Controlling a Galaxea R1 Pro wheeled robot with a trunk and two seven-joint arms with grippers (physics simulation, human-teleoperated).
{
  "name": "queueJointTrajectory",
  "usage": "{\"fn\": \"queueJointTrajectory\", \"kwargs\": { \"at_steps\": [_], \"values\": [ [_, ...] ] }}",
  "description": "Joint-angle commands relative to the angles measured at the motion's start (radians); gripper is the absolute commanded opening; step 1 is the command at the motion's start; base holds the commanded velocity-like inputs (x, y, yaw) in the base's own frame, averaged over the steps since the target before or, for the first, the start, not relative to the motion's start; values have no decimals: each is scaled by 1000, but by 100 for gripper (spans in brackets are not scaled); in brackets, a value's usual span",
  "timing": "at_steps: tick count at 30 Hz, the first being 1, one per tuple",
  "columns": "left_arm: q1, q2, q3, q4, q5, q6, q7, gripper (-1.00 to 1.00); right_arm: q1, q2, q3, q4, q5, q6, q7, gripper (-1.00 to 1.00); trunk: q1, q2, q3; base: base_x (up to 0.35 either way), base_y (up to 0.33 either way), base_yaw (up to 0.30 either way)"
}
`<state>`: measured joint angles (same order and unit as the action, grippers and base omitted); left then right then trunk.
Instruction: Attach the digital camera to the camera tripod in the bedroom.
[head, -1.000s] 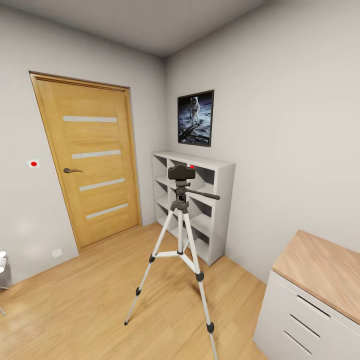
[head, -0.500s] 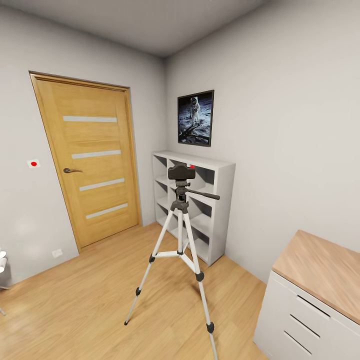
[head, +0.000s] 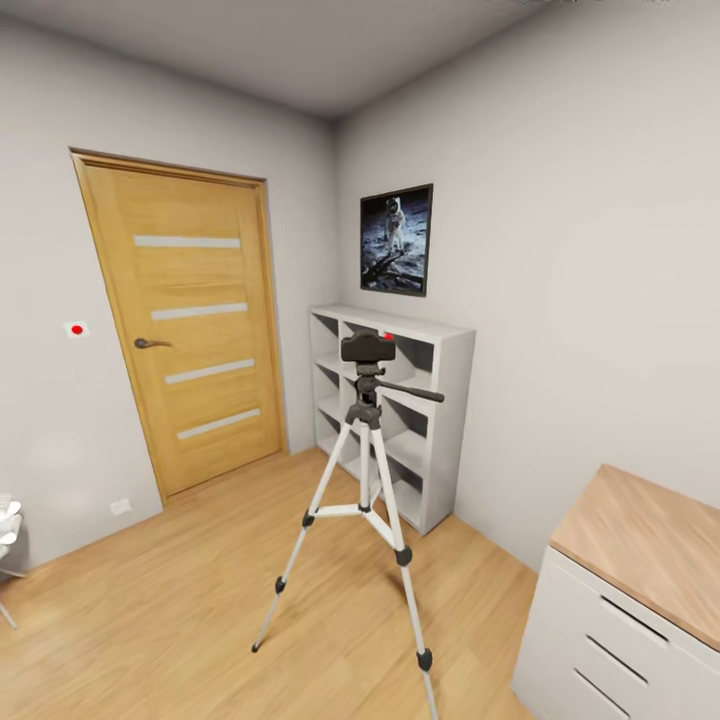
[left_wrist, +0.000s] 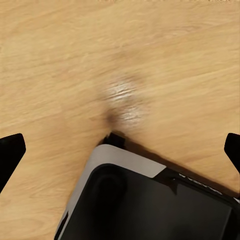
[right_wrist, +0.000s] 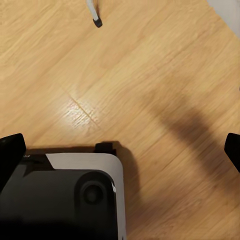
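The digital camera (head: 367, 347) sits atop the camera tripod (head: 364, 470) before the white shelf (head: 440, 400), apparently mounted; both tools hang spread wide, empty, over floor.

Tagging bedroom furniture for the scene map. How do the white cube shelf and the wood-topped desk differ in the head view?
The white cube shelf has open compartments; the wood-topped desk has closed drawer fronts with dark slot handles. The shelf is white all over; the desk carries a light wood top on a white body. The shelf stands behind the camera tripod, near the corner by the door; the desk sits nearer the robot, cut by the frame edge. Both stand against the same grey wall.
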<state>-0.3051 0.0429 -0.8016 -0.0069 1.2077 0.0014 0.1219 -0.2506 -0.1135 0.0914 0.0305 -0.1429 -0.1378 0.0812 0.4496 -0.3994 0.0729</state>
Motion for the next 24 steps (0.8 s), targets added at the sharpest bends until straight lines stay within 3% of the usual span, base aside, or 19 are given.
{"fn": "queueJointTrajectory", "kwargs": {
  "at_steps": [1, 16, 24],
  "values": [
    [0, 0, -8, -1, 7, 0, 4, 100, -1, 0, 8, 3, -11, -6, 5, 100, 0, -1, 1, 0, 0, 110],
    [0, 0, -8, -1, 7, 0, 4, 100, -1, 0, 8, 3, -11, -3, 6, 100, 0, -1, 22, 0, 0, 116],
    [0, 0, -8, -1, 7, 0, 4, 100, -1, -1, 8, 3, -11, -2, 6, 100, 0, -1, 25, 0, 0, 32]
  ]
}}
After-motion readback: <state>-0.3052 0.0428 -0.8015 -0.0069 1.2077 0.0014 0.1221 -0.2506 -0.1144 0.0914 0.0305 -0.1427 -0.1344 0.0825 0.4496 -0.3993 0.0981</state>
